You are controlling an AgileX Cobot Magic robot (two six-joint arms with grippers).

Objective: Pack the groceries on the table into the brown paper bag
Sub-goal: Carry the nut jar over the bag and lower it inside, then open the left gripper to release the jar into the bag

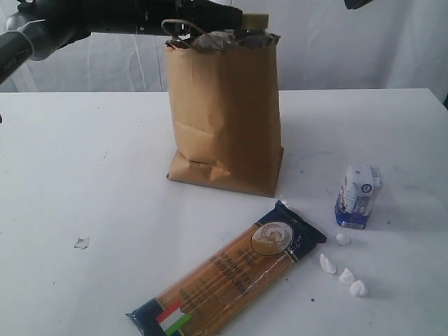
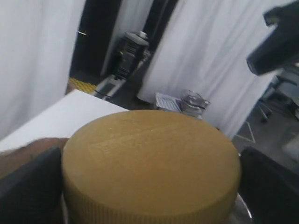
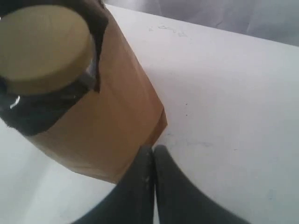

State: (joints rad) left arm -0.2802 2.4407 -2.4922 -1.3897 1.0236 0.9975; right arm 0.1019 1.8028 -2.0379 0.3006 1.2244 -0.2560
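Note:
The brown paper bag (image 1: 224,112) stands upright at the middle of the table (image 1: 84,175). My left gripper (image 1: 250,24) hangs over the bag's open mouth, open around the gold-lidded jar (image 2: 149,158); dark fingers (image 2: 28,186) flank the lid. The jar's lid (image 3: 44,46) sits above the bag's rim (image 3: 117,93). My right gripper (image 3: 153,151) is shut and empty, high above the table beside the bag. On the table lie the spaghetti pack (image 1: 231,276), the white-blue carton (image 1: 358,196) and several small white lumps (image 1: 343,269).
A small crumpled clear scrap (image 1: 82,243) lies on the left of the table. White curtains (image 1: 364,49) hang behind the far edge. A dark bit of the right arm (image 1: 358,3) shows at the top edge.

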